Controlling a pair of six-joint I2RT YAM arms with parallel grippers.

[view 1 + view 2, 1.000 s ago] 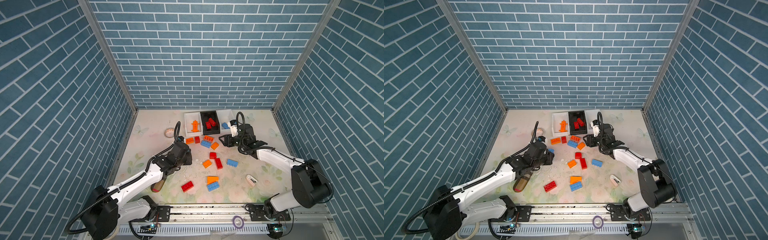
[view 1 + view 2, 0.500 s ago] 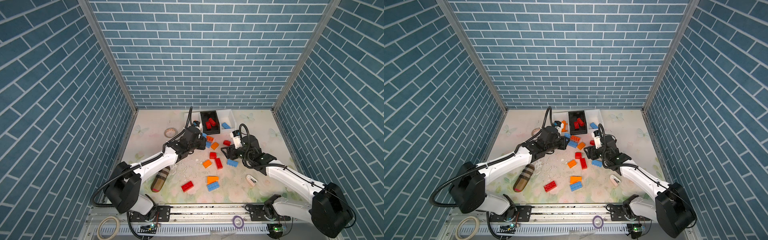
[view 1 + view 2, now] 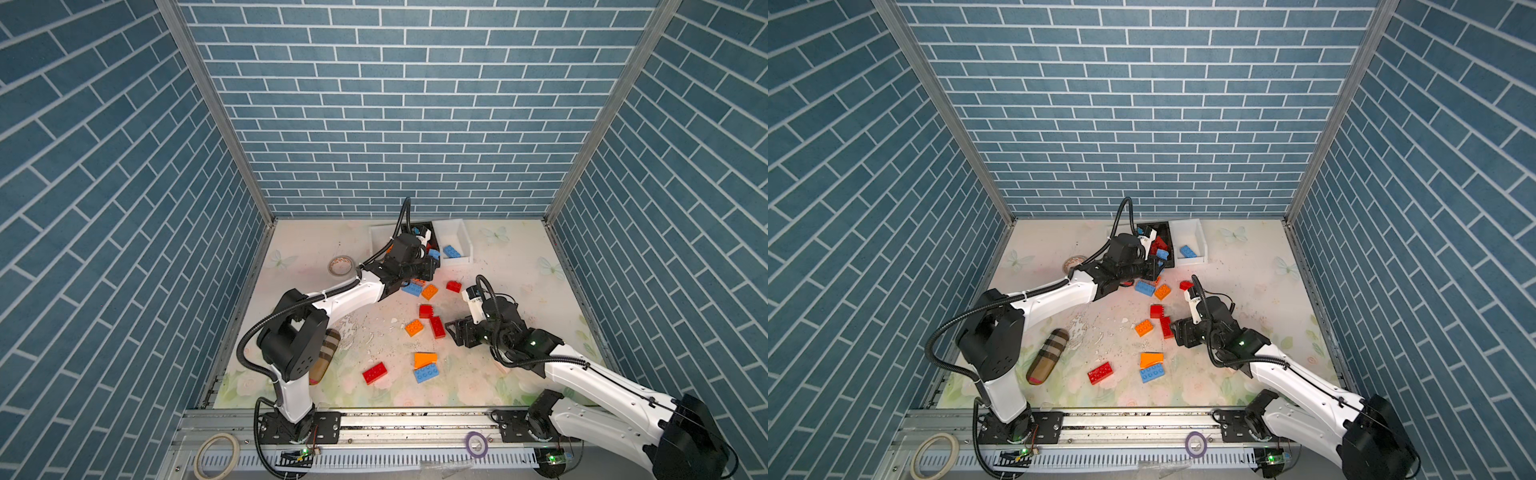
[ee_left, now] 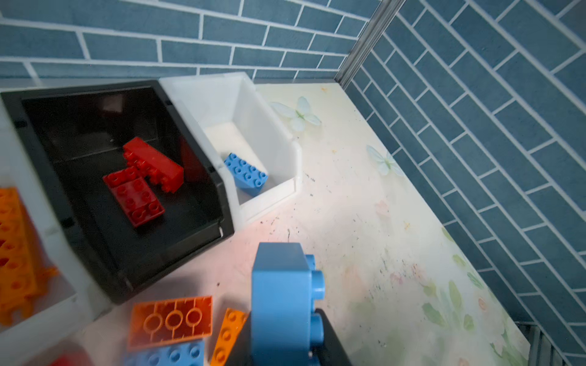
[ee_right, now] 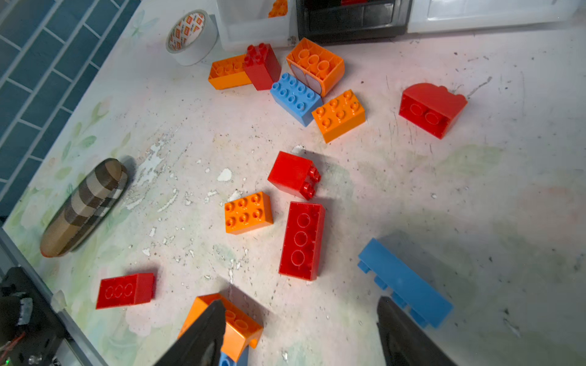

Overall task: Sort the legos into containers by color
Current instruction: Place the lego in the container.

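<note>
Top views first. I'd say the sorting is about a third done. The left hand (image 3: 432, 258) is up at the back of the table (image 3: 519, 257) by the three containers, and the right hand (image 3: 453, 334) hangs over the loose legos (image 3: 414, 328) mid-table. Nine or so bricks show scattered here. The left arm covers most of the bins, though.

The left wrist view fills that in. The left hand is clamped shut on a light blue brick (image 4: 282, 294), held just short of the end white bin (image 4: 263, 120), where one blue brick (image 4: 245, 172) already lies. The black bin (image 4: 79, 88) has what looks like two red bricks (image 4: 139, 180). The other white bin (image 4: 41, 202) has the spiky orange piece (image 4: 12, 253), which the top views hide almost completely.

In the right wrist view, the right hand's fingers (image 5: 203, 336) are spread wide with nothing between them, low over the table. Just beside them a long blue brick (image 5: 406, 282) lies on its side, and from above it's tucked under that hand. This view also opens up the cluster by the bins. I count roughly thirteen loose, so most of the job is left.
</note>
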